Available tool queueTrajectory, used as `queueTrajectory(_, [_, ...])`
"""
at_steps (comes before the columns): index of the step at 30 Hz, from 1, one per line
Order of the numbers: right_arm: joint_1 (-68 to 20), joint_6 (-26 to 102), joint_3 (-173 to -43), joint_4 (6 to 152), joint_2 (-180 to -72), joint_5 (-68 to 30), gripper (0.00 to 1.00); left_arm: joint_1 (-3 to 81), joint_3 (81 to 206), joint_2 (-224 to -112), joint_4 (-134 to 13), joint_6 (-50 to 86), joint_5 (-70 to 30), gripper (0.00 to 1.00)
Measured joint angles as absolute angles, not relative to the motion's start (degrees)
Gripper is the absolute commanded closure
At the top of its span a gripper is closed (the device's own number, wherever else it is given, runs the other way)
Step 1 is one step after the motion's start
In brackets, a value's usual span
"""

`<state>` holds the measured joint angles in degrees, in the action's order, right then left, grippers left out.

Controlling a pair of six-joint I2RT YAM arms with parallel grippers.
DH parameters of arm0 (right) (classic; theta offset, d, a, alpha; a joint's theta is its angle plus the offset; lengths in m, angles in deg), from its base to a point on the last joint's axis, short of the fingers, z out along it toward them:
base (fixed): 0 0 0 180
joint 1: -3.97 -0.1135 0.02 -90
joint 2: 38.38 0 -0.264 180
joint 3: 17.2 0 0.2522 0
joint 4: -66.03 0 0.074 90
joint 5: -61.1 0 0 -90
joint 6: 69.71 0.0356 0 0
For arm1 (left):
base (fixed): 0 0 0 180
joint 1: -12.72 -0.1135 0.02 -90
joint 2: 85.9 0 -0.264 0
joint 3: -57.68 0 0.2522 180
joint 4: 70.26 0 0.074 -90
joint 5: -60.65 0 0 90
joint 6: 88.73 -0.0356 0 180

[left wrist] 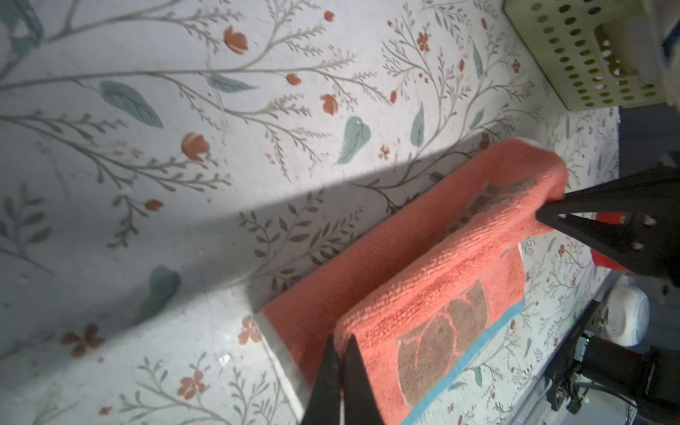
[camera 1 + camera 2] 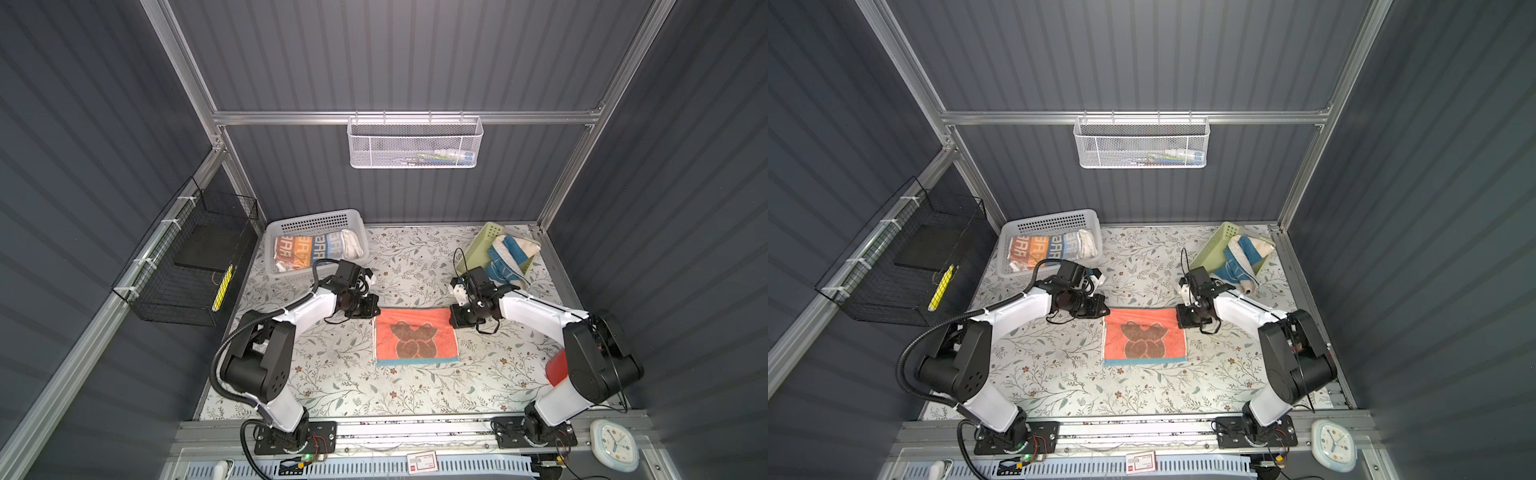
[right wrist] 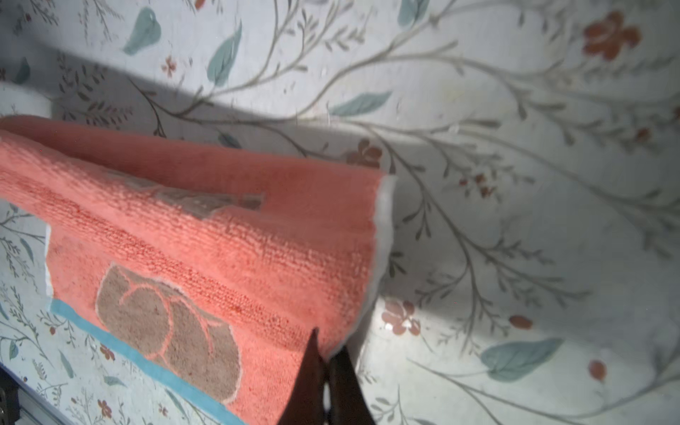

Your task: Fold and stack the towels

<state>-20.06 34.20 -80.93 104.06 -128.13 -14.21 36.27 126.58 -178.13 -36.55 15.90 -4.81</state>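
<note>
Top views, coral towel (image 2: 415,336): lies in the middle of the flowered table cover (image 2: 332,382), bear figure up, blue border along the near edge.
Top views, grippers: left gripper (image 2: 373,310) sits at the towel's far left corner and right gripper (image 2: 455,321) at its far right corner. How the jaws stand cannot be told from above.
Top views, other towels: lettered towel (image 2: 303,249) and white towel (image 2: 353,245) lie in the white basket (image 2: 316,226) at far left. The cream and blue towel (image 2: 509,255) spills from the green bin (image 2: 476,247) at far right.
Left wrist view, grip: left gripper (image 1: 340,349) has its jaws together, pinching a corner of the coral towel (image 1: 423,279). The far edge is raised off the cover and sags between the two held corners. The right gripper (image 1: 544,215) is seen clamped on the other corner.
Right wrist view, grip: right gripper (image 3: 325,355) has its jaws together on the corner beside the white hem of the coral towel (image 3: 220,250). The near part lies flat.
Handling: likely light, soft and limp, with a grippy terry pile. It will droop wherever it is unsupported and cannot break.
Hold points: the two corners of one edge, pinched together and kept level, probably suit carrying that edge over to the blue border.
</note>
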Motion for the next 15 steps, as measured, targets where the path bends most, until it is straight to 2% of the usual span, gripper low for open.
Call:
queueTrajectory(1, [-20.15,34.84,-79.01,103.60,-126.78,-13.77,0.80,36.33,124.50,-176.31,-37.25,16.01,-4.42,0.94])
queueTrajectory(4, [-20.45,37.24,-73.30,103.76,-121.60,-13.44,0.58,36.25,118.49,-170.74,-38.45,17.04,-4.36,0.70])
queueTrajectory(5, [-20.52,37.98,-71.58,104.28,-119.24,-13.44,0.55,36.25,116.52,-168.73,-38.58,17.67,-4.31,0.64])
queueTrajectory(11, [-20.67,43.21,-68.91,108.32,-106.36,-13.99,0.46,36.25,109.20,-157.19,-37.93,21.63,-5.10,0.56])
queueTrajectory(15, [-20.65,45.59,-70.46,108.94,-107.98,-13.77,0.43,36.25,108.96,-155.24,-37.18,25.95,-6.13,0.55])
